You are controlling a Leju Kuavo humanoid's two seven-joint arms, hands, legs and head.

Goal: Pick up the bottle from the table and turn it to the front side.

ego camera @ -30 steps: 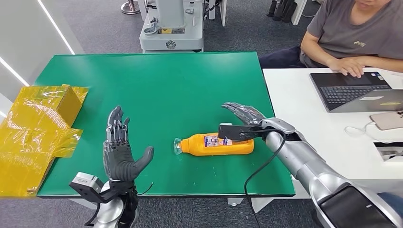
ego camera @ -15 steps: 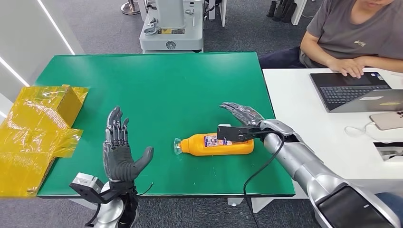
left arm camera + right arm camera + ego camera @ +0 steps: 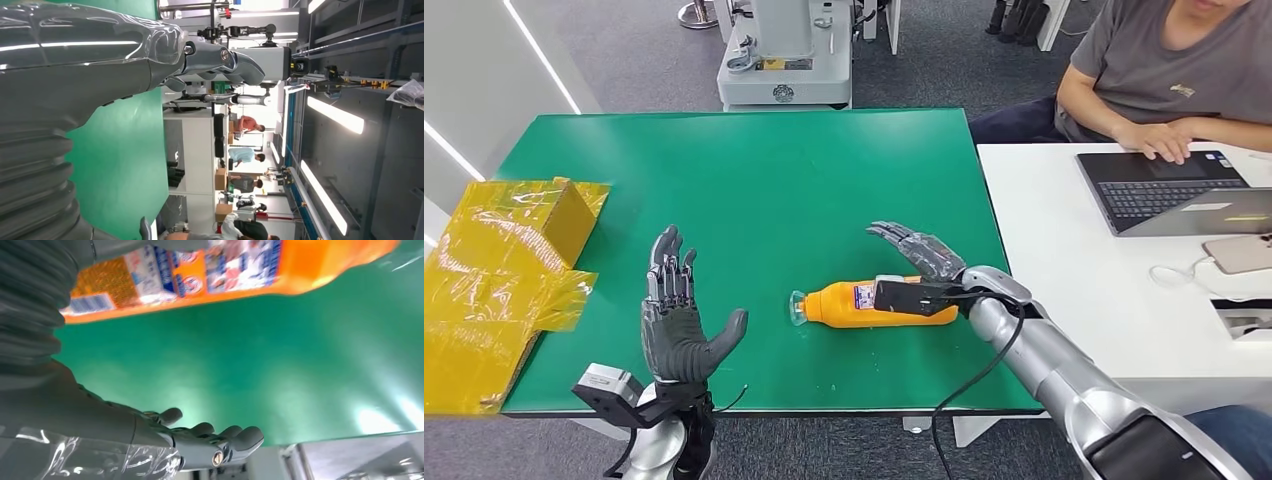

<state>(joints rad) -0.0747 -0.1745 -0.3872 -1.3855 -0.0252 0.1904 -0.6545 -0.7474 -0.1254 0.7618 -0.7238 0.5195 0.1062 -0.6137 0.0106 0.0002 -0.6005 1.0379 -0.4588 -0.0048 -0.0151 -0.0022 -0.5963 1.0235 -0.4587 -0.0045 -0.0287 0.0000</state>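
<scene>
1. Left hand (image 3: 676, 335): dark grey segmented fingers, thick grey thumb, black wrist bracket with silver block
2. Right hand (image 3: 921, 253): dark fingers, black camera box at the wrist
3. Silver arms, black cable looping beneath the right one

Grey carpet floor (image 3: 624, 60), green table (image 3: 754, 170), white desk (image 3: 1064, 220) beside it, ceiling strip lights (image 3: 330, 112).

I'm looking at a robotics lab set in an open office: green tabletop (image 3: 754, 180) as the test station, a person (image 3: 1169, 75) typing on a laptop (image 3: 1169, 190) at the white desk (image 3: 1064, 250) beside it, a machine base (image 3: 786, 55) on grey carpet, and in the left wrist view long ceiling lights (image 3: 327, 112) over people among cardboard boxes
</scene>
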